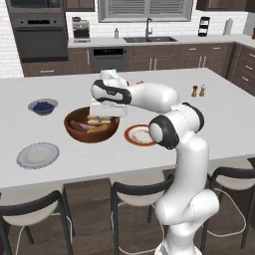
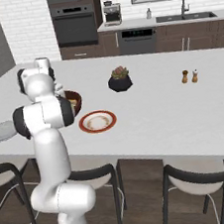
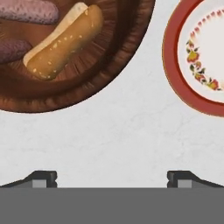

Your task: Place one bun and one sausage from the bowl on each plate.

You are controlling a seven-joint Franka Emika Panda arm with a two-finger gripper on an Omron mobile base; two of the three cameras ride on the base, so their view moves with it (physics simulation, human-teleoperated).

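1. Your pincer [image 3: 112,177] stands wide open with nothing between its tips, poised over bare white counter [image 3: 113,135].
2. Just ahead and to the left in the hand view sits the dark wooden bowl [image 3: 109,65]; you can see a bun [image 3: 63,41] lying inside near the rim, with two sausages [image 3: 26,11] beyond it.
3. Ahead and to the right lies the red-rimmed plate [image 3: 175,74], apart from the bowl.
4. From the left base view, a grey plate [image 1: 38,155] rests on the bowl's far side from the pincer, nearer the stools.
5. Farther off you have a small bowl of berries [image 1: 43,106], and salt and pepper shakers [image 1: 198,90] well away.
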